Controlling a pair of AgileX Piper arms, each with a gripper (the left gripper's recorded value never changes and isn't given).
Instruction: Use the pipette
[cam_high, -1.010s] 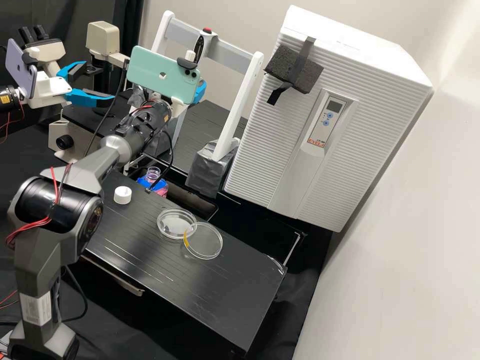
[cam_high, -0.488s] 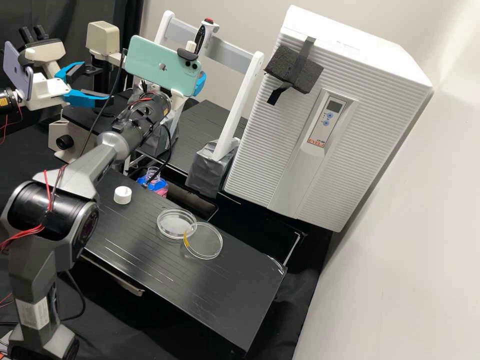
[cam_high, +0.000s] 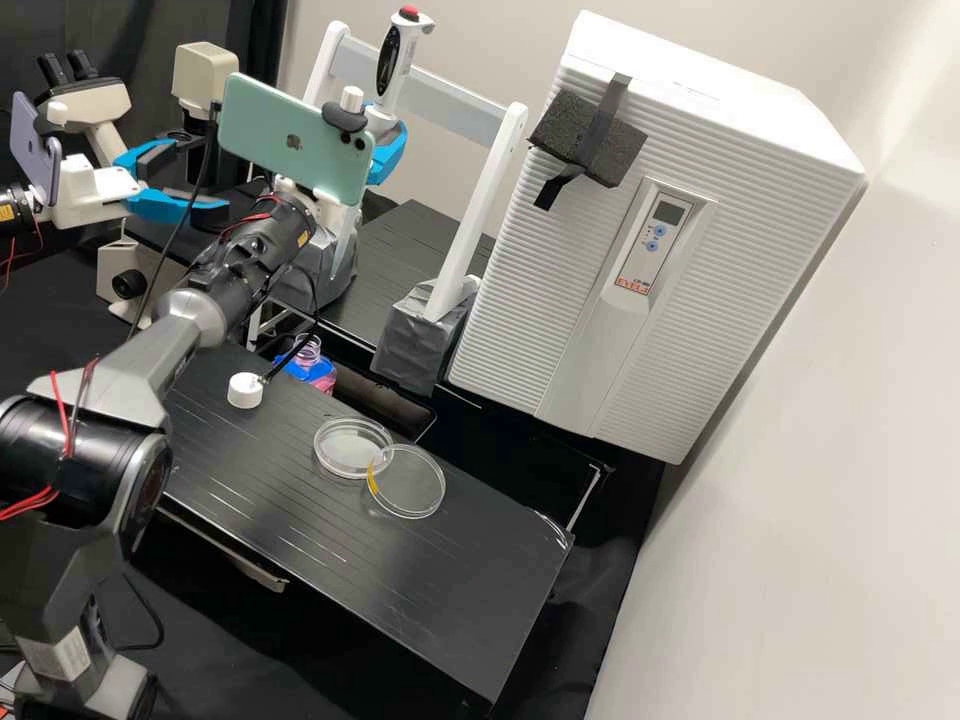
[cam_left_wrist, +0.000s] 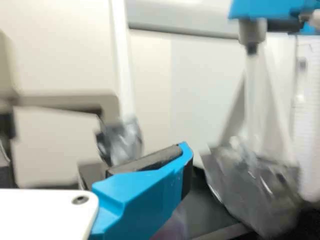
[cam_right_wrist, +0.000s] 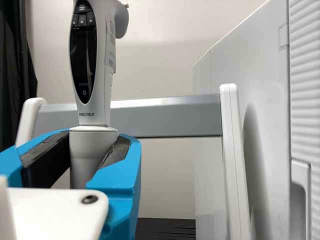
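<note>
**Right wrist view: pipette pinched upright, high above and behind the open bottle**

We see the right pincer (cam_right_wrist: 93, 152) pinching the pipette (cam_right_wrist: 93, 60) low on its handle, one blue finger on each side with the pads against the barrel. The pipette's long axis is close to vertical, with the display facing the wrist camera and the plunger end uppermost.

In the high view this is the near arm. Its forearm slopes up and away from the base at the lower left, a mint-green phone (cam_high: 290, 140) is clipped at the wrist, and the pincer is raised well clear of the bench (cam_high: 420, 570).

What matters for the next move is where the pipette stands relative to the bottle (cam_high: 310, 362) of pink liquid. The bottle is uncapped, and the pipette is above and behind it, well apart from it. The pipette's lower end is hidden behind the phone, so we cannot place the tip exactly. We judge that the next move calls for coming forward and down over the bottle with the long axis near vertical, since the neck is narrow.

The white cap (cam_high: 245, 390) lies just beside the bottle. Two clear dishes (cam_high: 380, 462) sit in front of the bottle, overlapping at their rims.

The left pincer (cam_high: 190, 180) is to the left of the bottle and higher, its fingers spread with nothing between them. It is nearer to the bottle's mouth than the right pincer, but the right one holds the pipette, so we take the right arm as the one to act.
</note>
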